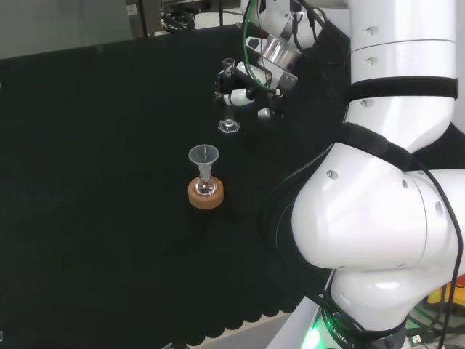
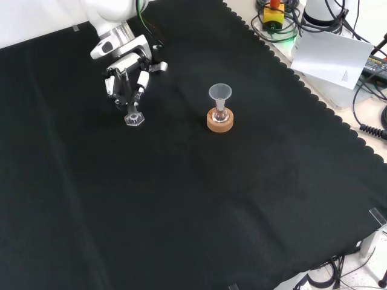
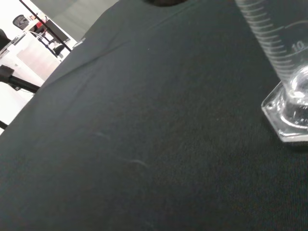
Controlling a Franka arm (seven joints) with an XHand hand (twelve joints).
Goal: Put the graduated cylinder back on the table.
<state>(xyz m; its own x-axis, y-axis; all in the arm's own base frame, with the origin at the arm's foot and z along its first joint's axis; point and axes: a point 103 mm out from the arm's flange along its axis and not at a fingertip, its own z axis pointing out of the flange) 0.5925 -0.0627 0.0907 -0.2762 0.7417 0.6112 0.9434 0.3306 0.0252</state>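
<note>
Black cloth (image 2: 199,199) with a scalloped edge covers the bench; cables and a sheet of white paper (image 2: 329,57) lie beyond its edge in the front view. Item one: graduated cylinder (image 1: 228,98), clear, upright, its hexagonal foot (image 2: 134,119) resting on the cloth. Printed scale lines run up the tube in the wrist view, with one numeral that appears to be 10; the tube's upper part is cut off there. Item two: the hand (image 2: 126,81), black and white, at the cylinder's upper part, fingers curled about the tube in the front view; the tube itself is largely hidden behind them, and contact is hard to confirm through the clear wall. Item three: small round flask (image 1: 205,187) seated in a cork ring stand (image 2: 219,121), with a clear funnel (image 2: 220,93) in its neck, standing well apart from the cylinder. Contents of flask and cylinder cannot be made out.
</note>
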